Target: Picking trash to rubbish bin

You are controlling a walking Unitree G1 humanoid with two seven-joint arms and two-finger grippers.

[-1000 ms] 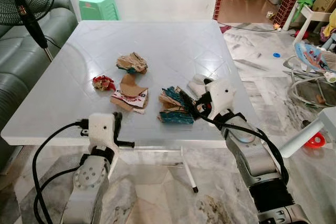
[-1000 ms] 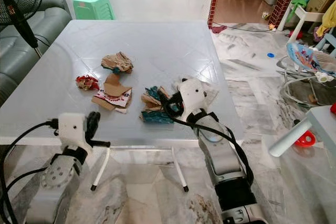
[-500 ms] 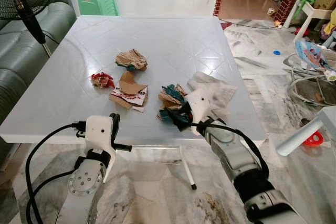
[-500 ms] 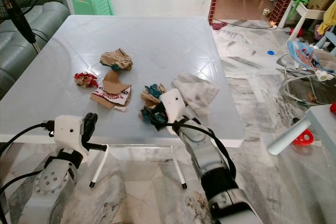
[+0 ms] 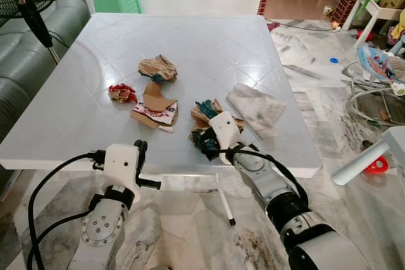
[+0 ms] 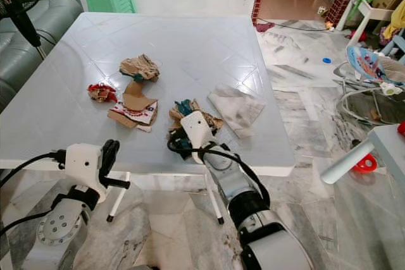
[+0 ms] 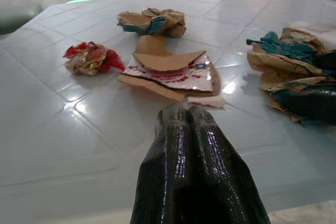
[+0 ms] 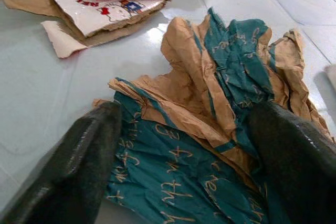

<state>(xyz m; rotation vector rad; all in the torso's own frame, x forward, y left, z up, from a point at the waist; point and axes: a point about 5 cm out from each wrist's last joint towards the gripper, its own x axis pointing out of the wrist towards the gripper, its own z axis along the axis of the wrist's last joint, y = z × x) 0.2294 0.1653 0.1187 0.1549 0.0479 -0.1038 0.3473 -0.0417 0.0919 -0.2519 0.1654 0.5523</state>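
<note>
Straddling the crumpled teal-and-brown paper [image 8: 210,129], the right end effector [image 8: 184,156] has its fingers [image 8: 79,161] spread on either side of it on the bench [image 5: 76,105]. Left end effector [image 7: 185,124], fingers pressed together, hovers at the bench's near edge, flattened cardboard [image 7: 168,72] just ahead.

Your right pincer [image 8: 184,150] reaches forward with fingers spread wide; your left pincer [image 7: 188,116] hangs higher, fingers pressed together.
</note>
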